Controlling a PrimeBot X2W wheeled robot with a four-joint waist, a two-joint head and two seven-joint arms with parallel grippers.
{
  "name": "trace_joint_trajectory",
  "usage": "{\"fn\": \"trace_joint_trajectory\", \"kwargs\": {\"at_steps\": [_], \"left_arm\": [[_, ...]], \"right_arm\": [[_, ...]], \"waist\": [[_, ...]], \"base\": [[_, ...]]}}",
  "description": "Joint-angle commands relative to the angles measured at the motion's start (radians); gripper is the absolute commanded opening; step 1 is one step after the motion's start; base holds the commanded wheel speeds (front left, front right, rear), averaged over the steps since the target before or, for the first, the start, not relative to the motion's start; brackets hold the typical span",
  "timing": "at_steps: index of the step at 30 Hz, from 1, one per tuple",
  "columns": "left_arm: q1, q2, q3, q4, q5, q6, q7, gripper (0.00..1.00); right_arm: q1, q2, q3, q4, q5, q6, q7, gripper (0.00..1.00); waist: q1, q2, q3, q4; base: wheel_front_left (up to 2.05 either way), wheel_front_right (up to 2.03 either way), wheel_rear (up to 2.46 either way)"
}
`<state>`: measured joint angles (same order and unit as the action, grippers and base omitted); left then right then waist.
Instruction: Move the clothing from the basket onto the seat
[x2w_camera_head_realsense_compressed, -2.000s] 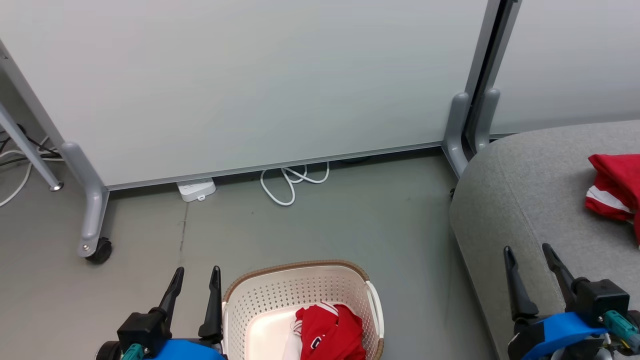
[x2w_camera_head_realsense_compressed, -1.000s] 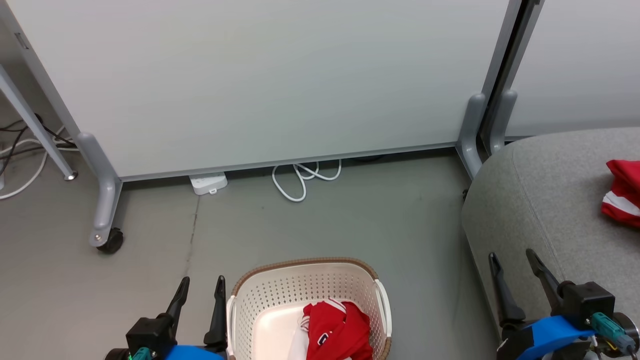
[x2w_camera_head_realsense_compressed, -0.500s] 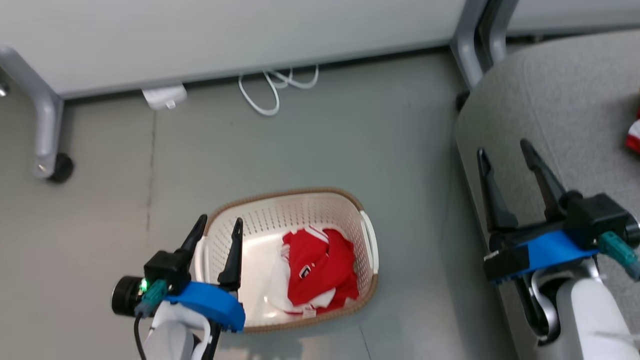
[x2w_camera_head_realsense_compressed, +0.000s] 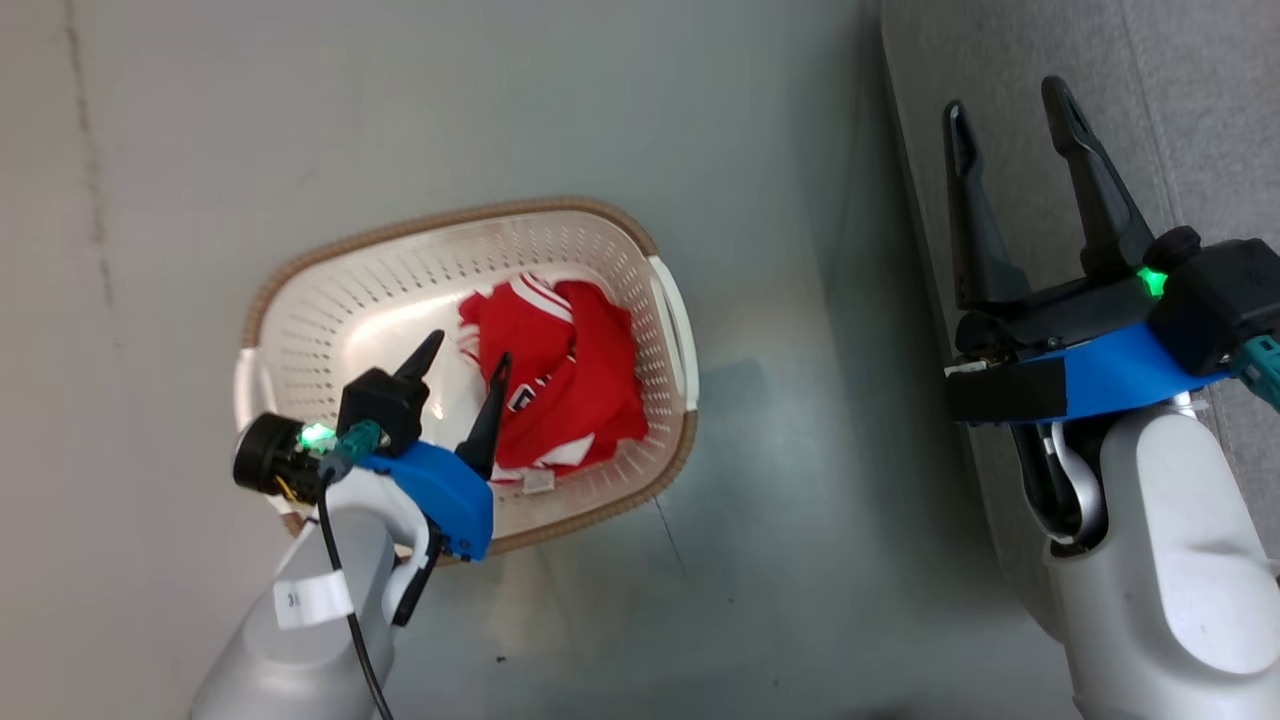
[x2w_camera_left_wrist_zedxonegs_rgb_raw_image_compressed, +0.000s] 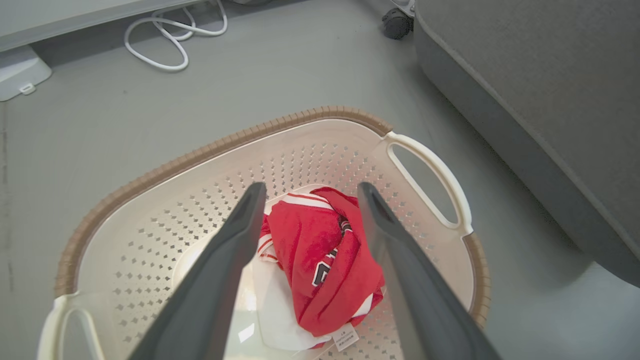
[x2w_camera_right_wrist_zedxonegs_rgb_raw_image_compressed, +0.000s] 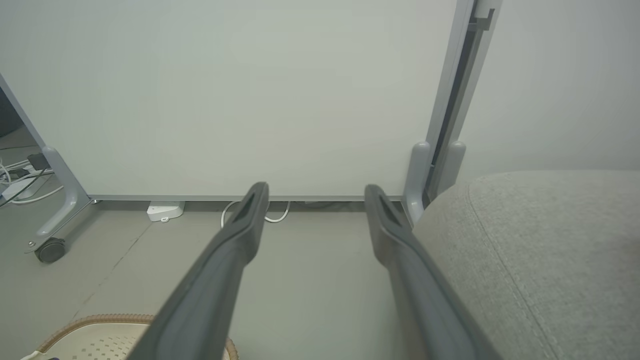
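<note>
We count one basket (x2w_camera_head_realsense_compressed: 330, 300), one red garment (x2w_camera_head_realsense_compressed: 575, 370), one grey seat (x2w_camera_head_realsense_compressed: 1200, 100), one white cable (x2w_camera_left_wrist_zedxonegs_rgb_raw_image_compressed: 177, 68), and two pincers: the left pincer (x2w_camera_head_realsense_compressed: 470, 346) and the right pincer (x2w_camera_head_realsense_compressed: 1006, 94).

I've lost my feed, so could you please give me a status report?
Left tool open over clothing in basket. Right tool open, empty, near seat. No obstruction seen.

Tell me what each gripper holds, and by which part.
Nothing is held. The left gripper hangs open over the clothing in the basket; the right gripper is open.
</note>
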<state>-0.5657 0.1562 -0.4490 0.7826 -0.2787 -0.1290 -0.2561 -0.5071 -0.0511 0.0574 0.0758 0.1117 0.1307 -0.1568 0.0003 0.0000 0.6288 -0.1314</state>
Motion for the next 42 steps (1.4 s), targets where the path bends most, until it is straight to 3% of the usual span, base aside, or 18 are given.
{"fn": "trace_joint_trajectory", "kwargs": {"at_steps": [1, 14, 25, 38, 40, 42], "left_arm": [[-0.039, 0.012, -0.009, 0.016, -0.008, -0.002, 0.001, 1.0], [-0.21, 0.061, -0.197, 0.209, -0.092, -0.002, 0.037, 1.0], [-0.286, 0.083, -0.225, 0.322, -0.148, -0.002, 0.067, 1.0], [-0.291, 0.071, -0.302, 0.329, -0.251, -0.002, 0.167, 1.0], [-0.294, 0.071, -0.316, 0.325, -0.262, -0.002, 0.168, 0.02], [-0.295, 0.072, -0.329, 0.321, -0.273, -0.002, 0.171, 0.0]], "right_arm": [[-0.023, 0.001, 0.006, 0.004, 0.013, 0.0, -0.009, 1.0], [-0.108, 0.001, 0.079, 0.038, 0.093, 0.0, -0.081, 1.0], [-0.149, 0.001, 0.133, 0.033, 0.141, 0.0, -0.105, 1.0], [-0.132, 0.001, 0.141, 0.028, 0.164, 0.0, -0.109, 1.0], [-0.129, 0.001, 0.14, 0.024, 0.166, 0.0, -0.11, 1.0], [-0.128, 0.001, 0.138, 0.024, 0.168, 0.0, -0.11, 1.0]], "waist": [[-0.0003, 0.0, 0.094, -0.058], [-0.0003, 0.0, 0.25, -0.165], [-0.0003, 0.0, 0.328, -0.236], [-0.0003, 0.0, 0.339, -0.25], [-0.0003, 0.0, 0.339, -0.25], [-0.0003, 0.0, 0.339, -0.25]], "base": [[0.0, 0.0, 0.0], [0.0, 0.0, 0.0], [0.0, 0.0, 0.0], [0.0, 0.0, 0.0], [0.0, 0.0, 0.0], [0.0, 0.0, 0.0]]}}
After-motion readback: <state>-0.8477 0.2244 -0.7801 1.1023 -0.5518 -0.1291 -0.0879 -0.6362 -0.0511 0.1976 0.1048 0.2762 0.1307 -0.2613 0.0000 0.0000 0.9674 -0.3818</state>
